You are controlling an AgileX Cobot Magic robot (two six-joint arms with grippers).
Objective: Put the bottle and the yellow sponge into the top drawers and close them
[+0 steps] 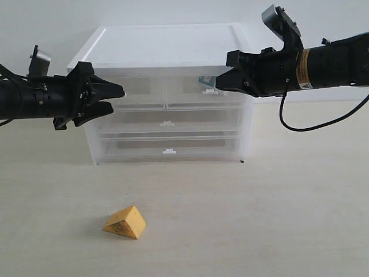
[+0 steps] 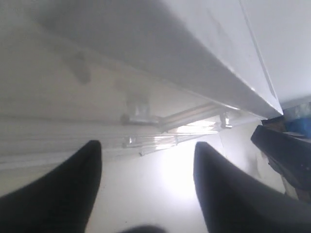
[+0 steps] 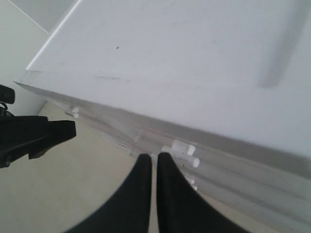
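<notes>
The yellow sponge (image 1: 125,223) lies on the table in front of the cabinet, far from both grippers. A teal patch (image 1: 203,81) shows through the front of the top right drawer (image 1: 187,88); it looks like the bottle's label. My right gripper (image 1: 221,84) (image 3: 150,157) is shut with nothing between its fingers, its tips right beside that drawer's white tab handle (image 1: 211,90) (image 3: 183,147). At the left edge of the top left drawer (image 1: 141,91) my left gripper (image 1: 114,98) (image 2: 146,148) hangs half open and empty. Both top drawers look pushed in.
The white translucent drawer cabinet (image 1: 167,52) stands at the back middle, with two full-width drawers (image 1: 167,118) (image 1: 168,147) under the top pair. The right arm's cable (image 1: 300,124) hangs down on the right.
</notes>
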